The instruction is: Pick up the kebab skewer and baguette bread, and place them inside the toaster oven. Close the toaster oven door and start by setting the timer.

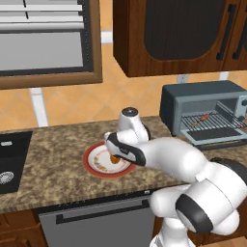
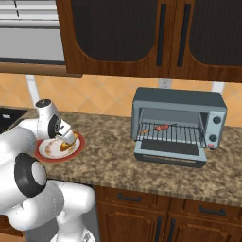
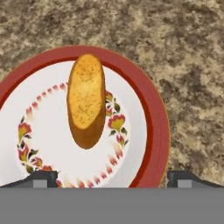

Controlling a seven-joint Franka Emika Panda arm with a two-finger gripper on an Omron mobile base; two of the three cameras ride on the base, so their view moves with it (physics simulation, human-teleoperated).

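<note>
Above baguette bread (image 3: 86,99), wide-open empty gripper (image 3: 112,178)

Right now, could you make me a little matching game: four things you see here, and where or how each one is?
1 baguette bread
2 kebab skewer
3 toaster oven door
4 gripper

a on the oven's wire rack
b open, above the plate
c folded down open
d lying on the plate

Pairs: 1-d, 2-a, 3-c, 4-b

counter (image 2: 113,156): speckled granite | cabinets (image 2: 142,38): dark wood; wall (image 1: 62,103): orange tile | sink (image 1: 12,159): black
</note>
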